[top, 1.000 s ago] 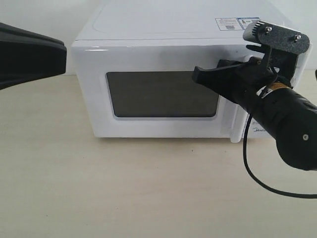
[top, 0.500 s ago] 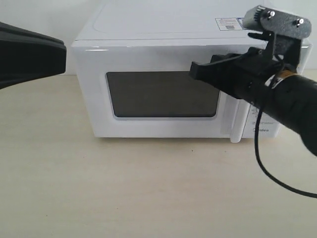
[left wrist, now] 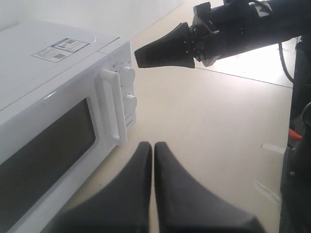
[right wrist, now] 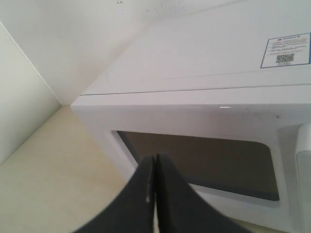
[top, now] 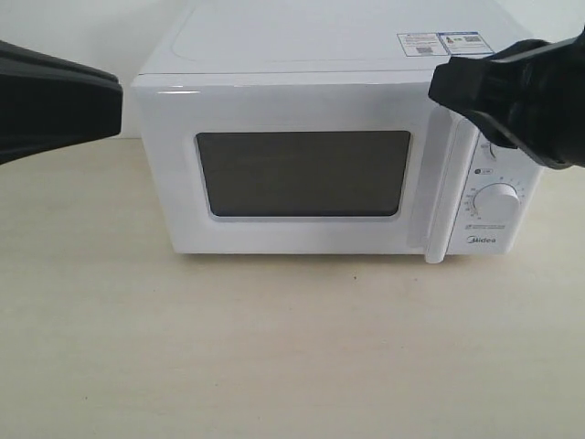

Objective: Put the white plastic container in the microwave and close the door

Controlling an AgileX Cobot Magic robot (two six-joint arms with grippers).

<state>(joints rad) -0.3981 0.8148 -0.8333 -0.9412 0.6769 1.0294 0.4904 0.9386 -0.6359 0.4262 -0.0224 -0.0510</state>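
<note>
A pale beige table runs back to a plain white wall.

The right gripper has its two black fingers pressed flat together with nothing between them. In the exterior view it enters from 3 o'clock, high up. Its blunt tip sits in front of the upper right corner of the microwave, at about 2 o'clock from the window. Whether the tip touches the housing cannot be told from this view. The left wrist view shows it in the air, apart from the dials.

The left gripper is likewise closed tight and empty, its fingers meeting in one thin seam. In the exterior view it reaches in from 9 o'clock and ends just beside the microwave's upper left corner.

The microwave stands in the middle of the table with its front to the exterior camera. The door is fully shut, flush with the housing. Its window is dark, so what lies inside is hidden. The vertical white handle runs down the door's edge at 3 o'clock from the window. Past the handle is the control panel, where the lower dial shows in full and the upper dial sits partly behind the right gripper. Two stickers lie on the top panel at about 1 o'clock.
</note>
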